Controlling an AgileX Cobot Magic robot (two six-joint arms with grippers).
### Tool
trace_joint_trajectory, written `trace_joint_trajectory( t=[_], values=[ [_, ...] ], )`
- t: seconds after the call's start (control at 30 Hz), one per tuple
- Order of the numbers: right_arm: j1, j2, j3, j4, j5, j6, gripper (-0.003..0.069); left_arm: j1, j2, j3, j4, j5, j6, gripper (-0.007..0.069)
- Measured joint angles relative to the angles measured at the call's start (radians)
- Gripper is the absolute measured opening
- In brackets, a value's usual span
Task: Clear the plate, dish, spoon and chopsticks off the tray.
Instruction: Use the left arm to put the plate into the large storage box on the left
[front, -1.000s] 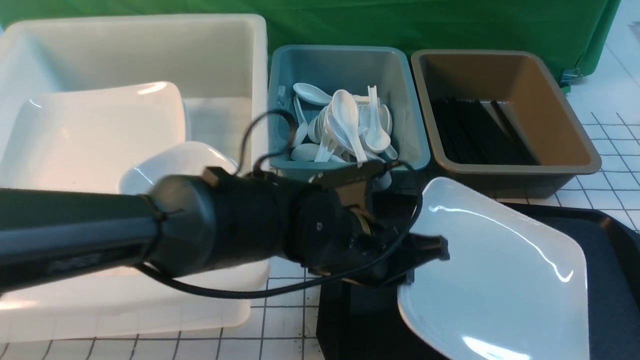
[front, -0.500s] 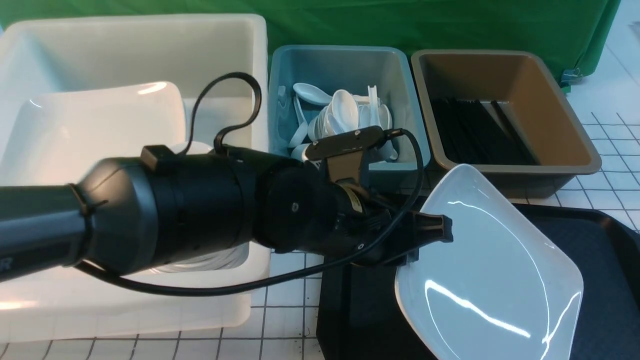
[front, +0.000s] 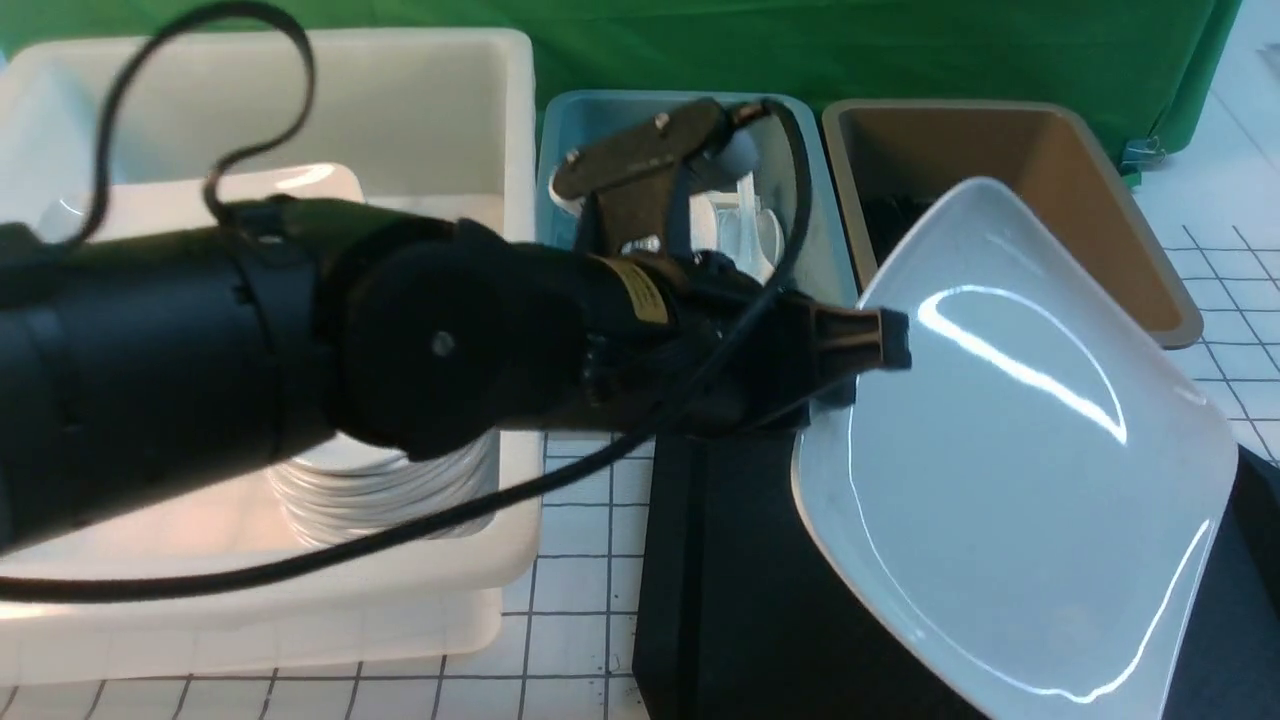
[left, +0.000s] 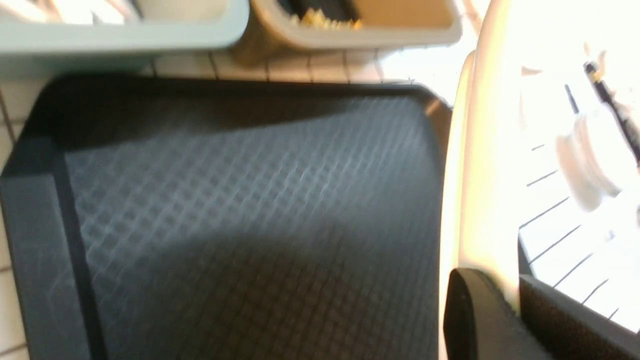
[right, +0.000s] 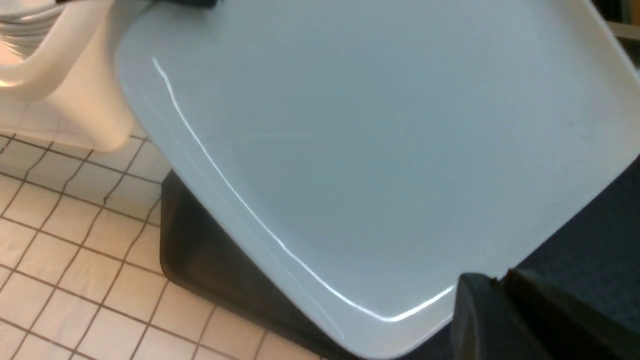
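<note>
The large white plate hangs tilted above the black tray, its far edge raised toward the tubs. My left gripper is shut on the plate's left rim; in the left wrist view its two fingers pinch the rim edge-on over the bare diamond-textured tray. In the right wrist view my right gripper sits shut at the plate's near corner, the rim caught at its tips. No dish, spoon or chopsticks show on the tray.
A big white tub at the left holds another large plate and a stack of small dishes. Behind the tray stand a teal tub with white spoons and a brown tub with black sticks. White gridded table surrounds everything.
The left arm has risen, lifting the plate's left edge higher above the tray and tilting it steeply. The plate's far edge now overlaps the brown tub in the front view.
</note>
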Motion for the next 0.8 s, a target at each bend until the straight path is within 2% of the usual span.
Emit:
trace_joint_trajectory(
  t=[0.1,0.27,0.37,0.47,0.5,0.53,0.63,0.7,0.73,0.8],
  values=[
    [0.000,0.000,0.000,0.000,0.000,0.000,0.0071,0.051,-0.028,-0.009,-0.022,0.014,0.000,0.0020],
    [0.000,0.000,0.000,0.000,0.000,0.000,0.0083,0.262,-0.138,-0.082,-0.029,0.099,0.031,0.0020],
    [0.000,0.000,0.000,0.000,0.000,0.000,0.0087,0.422,-0.205,-0.138,-0.040,0.144,0.043,0.0020],
    [0.000,0.000,0.000,0.000,0.000,0.000,0.0092,0.628,-0.269,-0.179,-0.110,0.179,0.095,0.0020],
    [0.000,0.000,0.000,0.000,0.000,-0.001,0.0093,0.643,-0.276,-0.183,-0.117,0.184,0.101,0.0020],
    [0.000,0.000,0.000,0.000,0.000,-0.001,0.0097,0.766,-0.298,-0.191,-0.191,0.203,0.163,0.0020],
    [0.000,0.000,0.000,0.000,0.000,-0.001,0.0103,1.001,-0.309,-0.195,-0.352,0.288,0.294,0.0020],
    [0.000,0.000,0.000,0.000,-0.001,-0.001,0.0104,1.090,-0.301,-0.193,-0.408,0.332,0.336,0.0020],
    [0.000,0.000,0.000,0.000,-0.002,-0.001,0.0104,1.179,-0.282,-0.188,-0.458,0.395,0.382,0.0020],
    [0.000,0.000,0.000,0.000,-0.002,-0.001,0.0104,1.253,-0.258,-0.181,-0.486,0.437,0.420,0.0020]
  ],
)
